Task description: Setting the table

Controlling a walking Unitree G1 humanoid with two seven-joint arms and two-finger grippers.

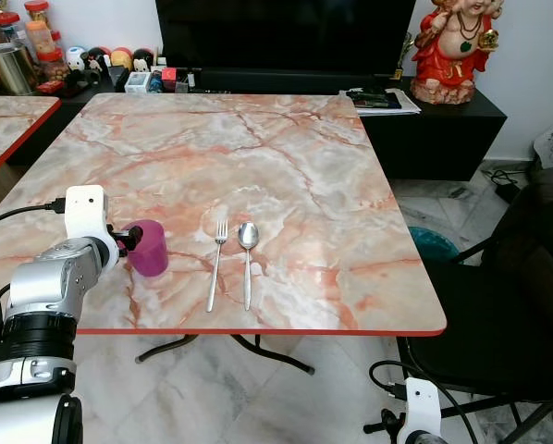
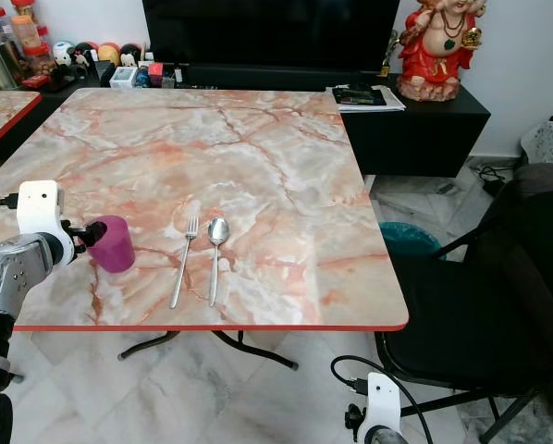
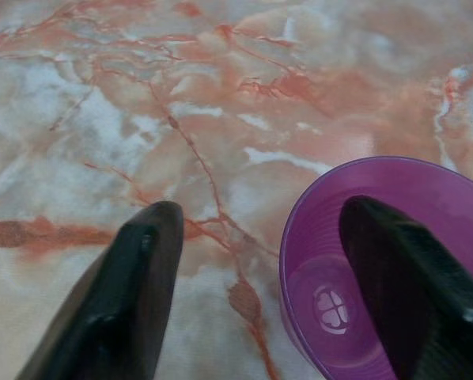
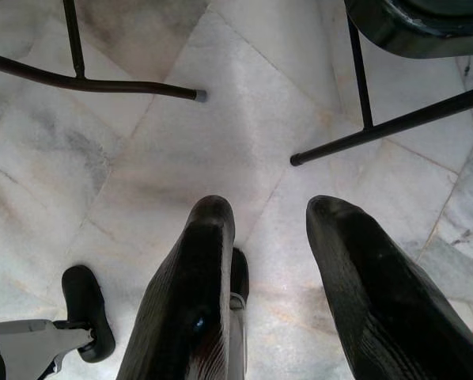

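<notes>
L jaws (image 3: 252,269) spread, one finger inside purple cup (image 1: 148,247); R jaws (image 4: 272,261) apart near floor.

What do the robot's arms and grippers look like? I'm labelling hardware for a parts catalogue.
The left arm is silver metal with ribbed black joint rings and a white boxy wrist block; a black cable plugs into that block. The left gripper has two long, glossy black tapered fingers. The right gripper has the same black fingers; the right arm has a matching white block with black cable.
</notes>
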